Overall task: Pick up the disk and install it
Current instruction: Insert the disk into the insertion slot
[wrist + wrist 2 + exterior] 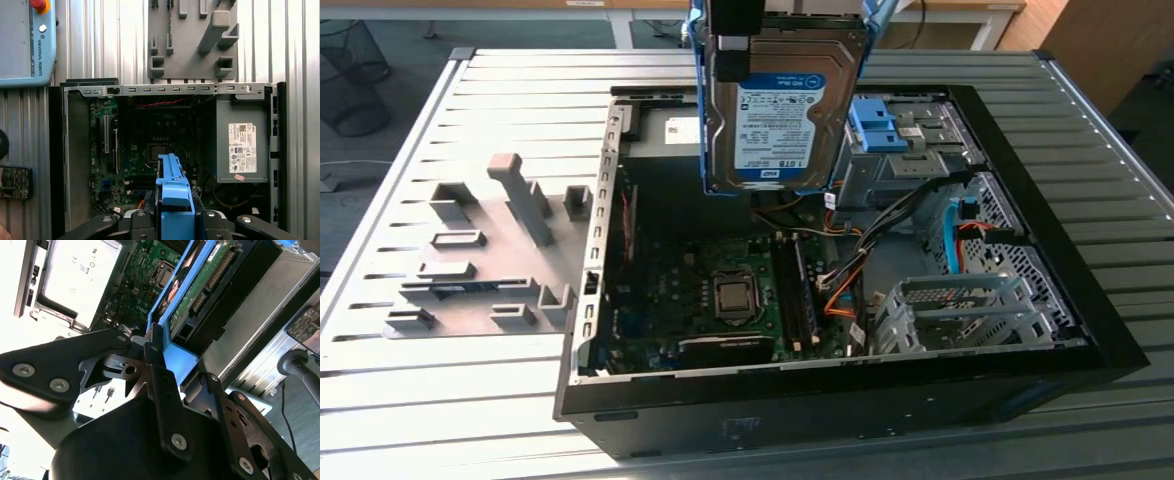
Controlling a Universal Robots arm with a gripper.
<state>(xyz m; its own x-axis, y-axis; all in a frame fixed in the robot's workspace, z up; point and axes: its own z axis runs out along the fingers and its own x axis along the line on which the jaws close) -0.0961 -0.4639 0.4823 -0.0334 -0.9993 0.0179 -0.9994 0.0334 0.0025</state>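
Up top, the gripper was cut off by the exterior view's upper edge. The disk it clamped hung in front of the computer case, masking part of the interior behind it. In the first wrist view the disk showed edge-on, label hidden, one end cropped by the picture's edge

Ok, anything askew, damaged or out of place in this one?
Nothing stands out. The claw holds the disk upright above the open computer case. The cables inside lie loose but look intact, and nothing is spilled.
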